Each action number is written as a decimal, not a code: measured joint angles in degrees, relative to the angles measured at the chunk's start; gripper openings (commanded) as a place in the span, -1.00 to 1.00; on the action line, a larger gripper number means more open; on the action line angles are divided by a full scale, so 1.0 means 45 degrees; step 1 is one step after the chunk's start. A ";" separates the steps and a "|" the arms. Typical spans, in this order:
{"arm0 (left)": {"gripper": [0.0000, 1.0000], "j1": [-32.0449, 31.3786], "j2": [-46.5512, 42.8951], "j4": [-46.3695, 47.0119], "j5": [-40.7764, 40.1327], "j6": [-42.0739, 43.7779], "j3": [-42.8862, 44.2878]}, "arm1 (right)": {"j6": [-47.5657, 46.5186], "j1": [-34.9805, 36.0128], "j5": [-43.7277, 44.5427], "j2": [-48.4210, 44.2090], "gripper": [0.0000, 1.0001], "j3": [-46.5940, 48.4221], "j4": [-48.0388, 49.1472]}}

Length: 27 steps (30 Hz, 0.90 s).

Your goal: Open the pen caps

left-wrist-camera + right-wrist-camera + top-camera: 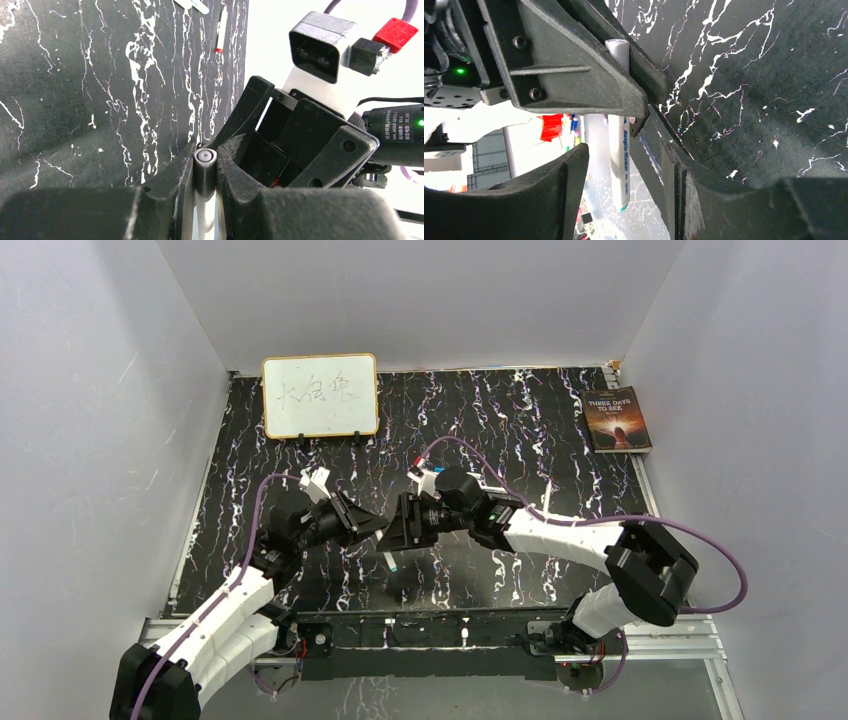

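My left gripper is shut on a white pen, which hangs straight down over the table's middle. A short dark end piece sticks out above the fingers; I cannot tell if it is a cap. In the right wrist view the same pen drops from the left fingers and ends in a teal tip. My right gripper stands open around the pen's lower part without touching it. From above, the two grippers, left and right, meet nose to nose over the pen.
More pens lie on the black marbled table behind the right arm, one with a red end. A framed whiteboard stands at the back left. A book lies at the back right.
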 measured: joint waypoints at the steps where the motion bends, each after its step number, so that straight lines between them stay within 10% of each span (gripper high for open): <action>1: -1.00 0.0000 0.0000 0.0024 0.0005 0.0000 -0.0049 | 0.0000 0.0049 0.0000 0.0136 0.07 0.0068 0.0010; 27: -1.00 -0.0024 -0.0253 -0.0185 0.0000 0.0005 -0.0136 | 0.0063 0.0661 0.0180 0.0967 -0.10 0.0301 0.0019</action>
